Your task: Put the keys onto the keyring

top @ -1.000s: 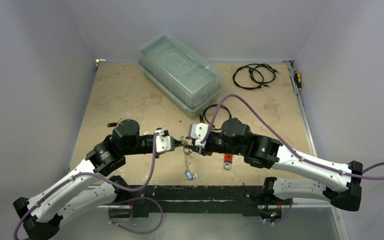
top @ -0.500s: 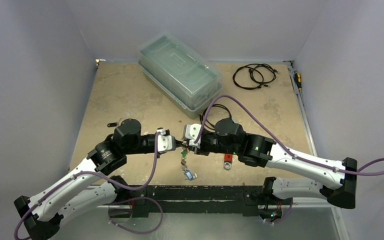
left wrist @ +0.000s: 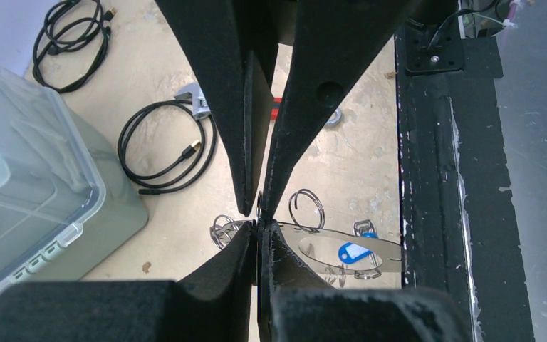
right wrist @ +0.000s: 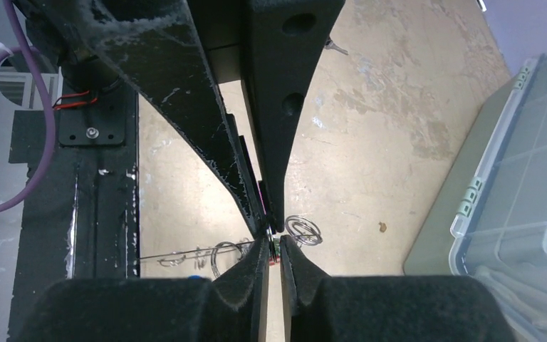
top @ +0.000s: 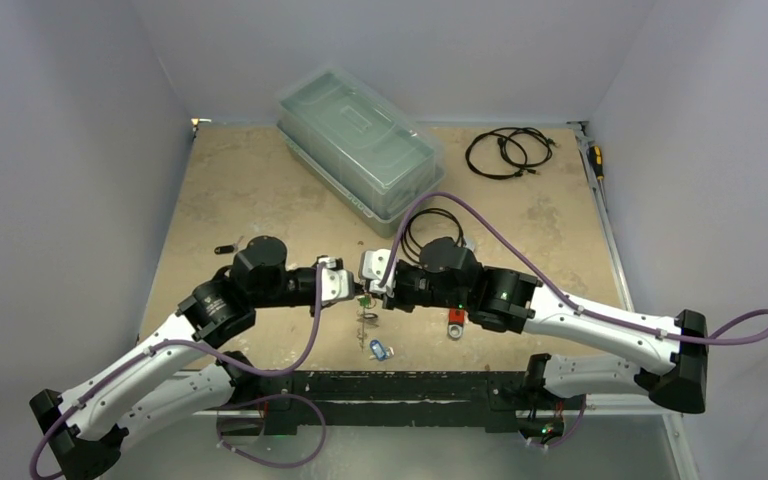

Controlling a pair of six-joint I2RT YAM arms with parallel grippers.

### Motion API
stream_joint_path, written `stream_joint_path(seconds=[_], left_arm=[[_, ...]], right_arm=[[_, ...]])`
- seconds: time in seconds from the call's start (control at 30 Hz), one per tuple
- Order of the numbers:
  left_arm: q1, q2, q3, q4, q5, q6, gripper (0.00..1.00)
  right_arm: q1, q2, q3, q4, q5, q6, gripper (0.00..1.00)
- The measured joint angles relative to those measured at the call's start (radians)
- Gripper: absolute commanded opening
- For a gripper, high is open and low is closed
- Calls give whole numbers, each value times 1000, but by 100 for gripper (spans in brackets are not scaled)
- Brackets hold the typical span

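My two grippers meet tip to tip above the table's near middle. My left gripper (top: 351, 291) is shut on the edge of the keyring (top: 365, 318), a thin silvery loop that hangs down between the grippers. In the left wrist view (left wrist: 259, 231) the keyring (left wrist: 389, 253) runs off to the right, with small split rings on it. A blue-tagged key (top: 380, 350) lies on the table. My right gripper (top: 368, 291) is shut on a small green-and-red-tagged key (right wrist: 272, 249), right against the keyring (right wrist: 185, 254).
A lidded clear plastic box (top: 360, 140) stands at the back. Black coiled cables lie at the back right (top: 508, 152) and behind the right wrist (top: 430, 222). A red-handled wrench (top: 455, 320) lies just right of the grippers. A black bar (top: 400, 385) edges the table front.
My right arm has moved left and pressed closer to the left gripper. The hanging keyring has bunched up shorter, with the blue-tagged key lying still on the table. The left arm has barely moved.
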Motion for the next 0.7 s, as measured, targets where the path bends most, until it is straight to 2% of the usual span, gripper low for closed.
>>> stream_joint_path(seconds=[0.17,0.27,0.43,0.63,0.67,0.7], left_arm=[[0,3,1,-18,2,0,0],[0,3,2,-19,3,0,0],[2,3,6,-21,2,-2,0],[6,3,10,-34,1,-3,0],[6,3,10,-36,1,-2,5],[6,3,11,-39,2,-1,15]], right_arm=[[0,14,0,0,8,-7,20],[0,15,0,2,10,-11,17],[0,15,-3,11,5,-20,0],[2,9,-30,48,1,-26,0],[3,4,-38,57,4,-26,0],[6,-2,-50,74,6,-28,0]])
